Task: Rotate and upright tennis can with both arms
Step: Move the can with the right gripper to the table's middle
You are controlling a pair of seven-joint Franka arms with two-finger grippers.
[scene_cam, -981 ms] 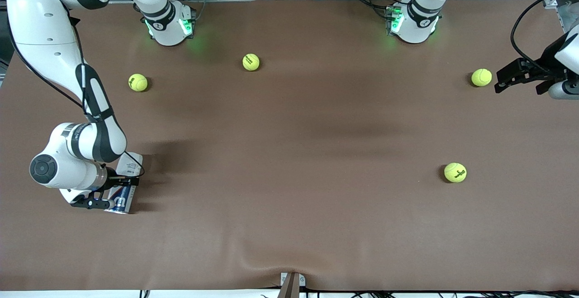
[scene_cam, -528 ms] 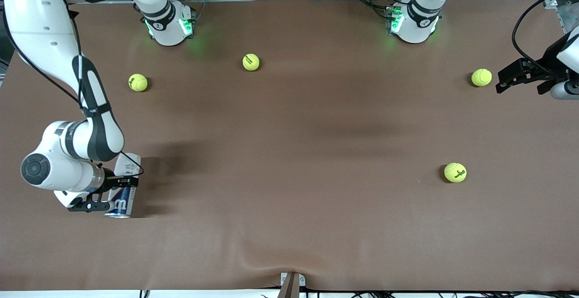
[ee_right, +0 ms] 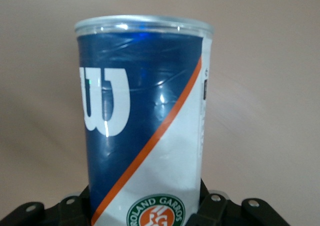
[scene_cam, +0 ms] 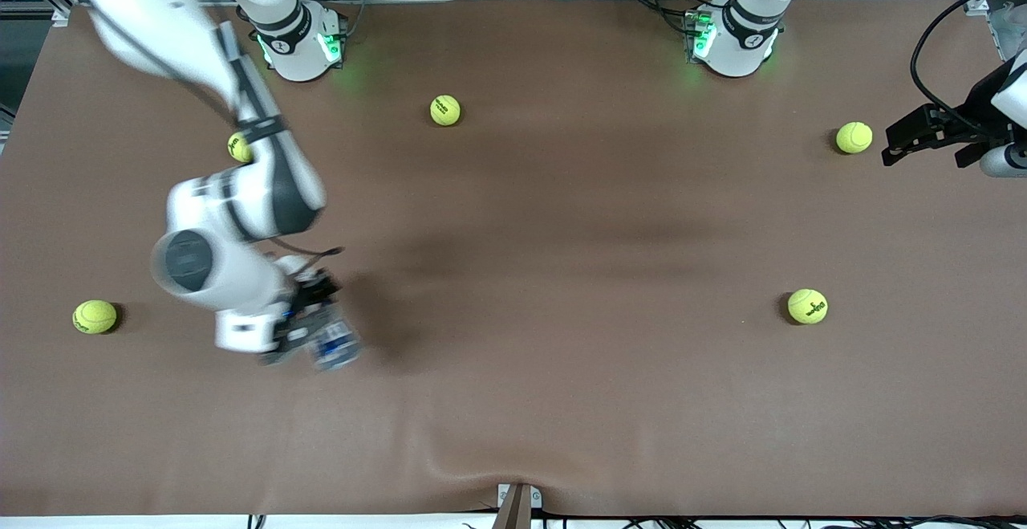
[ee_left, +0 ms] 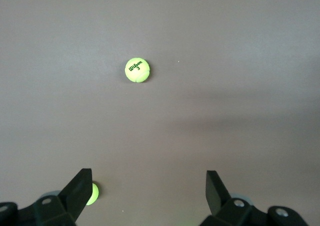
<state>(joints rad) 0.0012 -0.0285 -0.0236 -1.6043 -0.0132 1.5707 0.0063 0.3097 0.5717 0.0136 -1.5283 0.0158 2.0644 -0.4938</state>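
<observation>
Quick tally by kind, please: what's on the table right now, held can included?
Tennis balls: 5
Tennis can: 1, held in the right gripper
Total: 6

Tennis can [ee_right: 145,131]: "W", "ROLAND GARROS"; ball [ee_left: 137,69]: "Wilson".

Can [ee_right: 145,121] navy/white, orange stripe, white W; balls [scene_cam: 807,306] yellow-green; table [scene_cam: 562,232] brown.
</observation>
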